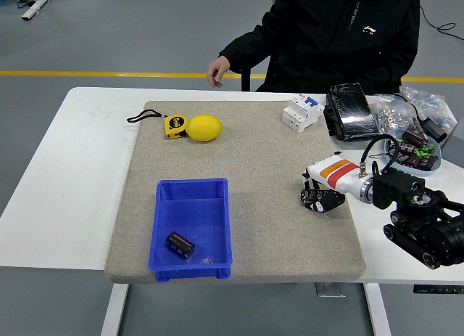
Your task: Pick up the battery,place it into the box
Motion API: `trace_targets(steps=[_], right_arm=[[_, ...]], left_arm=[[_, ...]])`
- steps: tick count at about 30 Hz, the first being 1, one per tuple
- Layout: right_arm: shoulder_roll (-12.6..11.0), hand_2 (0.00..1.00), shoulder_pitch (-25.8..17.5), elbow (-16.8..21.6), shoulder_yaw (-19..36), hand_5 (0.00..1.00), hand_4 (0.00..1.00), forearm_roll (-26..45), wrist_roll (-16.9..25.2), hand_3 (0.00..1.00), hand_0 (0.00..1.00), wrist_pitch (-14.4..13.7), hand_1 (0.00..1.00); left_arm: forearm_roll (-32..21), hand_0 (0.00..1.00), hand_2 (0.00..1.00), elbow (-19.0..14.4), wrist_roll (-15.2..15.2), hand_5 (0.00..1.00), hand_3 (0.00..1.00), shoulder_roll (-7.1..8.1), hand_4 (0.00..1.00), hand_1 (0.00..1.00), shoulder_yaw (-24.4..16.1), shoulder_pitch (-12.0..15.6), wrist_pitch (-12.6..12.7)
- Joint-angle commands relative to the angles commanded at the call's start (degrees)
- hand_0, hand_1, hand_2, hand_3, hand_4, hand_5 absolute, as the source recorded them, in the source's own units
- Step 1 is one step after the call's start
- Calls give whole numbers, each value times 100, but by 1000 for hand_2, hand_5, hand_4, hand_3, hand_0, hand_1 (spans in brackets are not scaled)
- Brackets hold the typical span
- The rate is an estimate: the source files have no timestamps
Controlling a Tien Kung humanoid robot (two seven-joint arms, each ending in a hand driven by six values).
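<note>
A white table (65,176) carries a grey mat (254,169). At the mat's far left a yellow tape measure (175,125) touches a lemon (204,128). Nearer the front edge sits the blue box (192,227), with a dark battery (180,244) lying in its near part. Beyond the table a person (333,35) in black sits, one hand (216,70) hanging just past the far edge. At the mat's far right stand a white breaker (302,112) and a black pack (351,112). The right hand (321,197) rests low on the mat's right side, fingers curled under; whether it grips anything cannot be told. Behind it, a bowl (413,151) holds more batteries, with bags (413,111) beside.
</note>
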Motion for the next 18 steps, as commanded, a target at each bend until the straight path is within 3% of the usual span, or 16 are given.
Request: trace_targets(steps=[4, 5, 10, 11, 16, 17, 18], right_arm=[[8, 338, -28, -18, -26, 282, 886, 44, -12, 410, 6, 26, 215], [11, 267, -46, -29, -42, 298, 863, 76, -21, 355, 2, 46, 150], [33, 267, -88, -53, -106, 298, 863, 190, -2, 355, 2, 77, 150], [39, 232, -92, -55, -114, 236, 891, 217, 7, 316, 2, 78, 115], [67, 232, -100, -48, -123, 236, 891, 330, 21, 316, 2, 135, 115], [70, 199, -101, -48, -122, 197, 779, 332, 17, 283, 2, 147, 91], [71, 199, -102, -48, -123, 197, 779, 339, 18, 283, 2, 149, 91]], left_arm=[[20, 785, 764, -3, 6, 598, 611, -1, 674, 768, -10, 2, -5], [11, 786, 764, -3, 5, 597, 611, -2, 674, 769, -5, 4, -2], [18, 786, 764, -5, 6, 597, 611, -10, 674, 769, -12, 10, 2], [20, 787, 764, -5, 7, 598, 611, -11, 674, 769, -14, 12, 2], [62, 787, 764, -9, 17, 598, 611, -11, 674, 769, -33, 23, -8], [67, 787, 764, -11, 20, 597, 609, -10, 674, 769, -35, 25, -11], [71, 787, 764, -12, 22, 597, 609, -9, 674, 769, -35, 26, -13]])
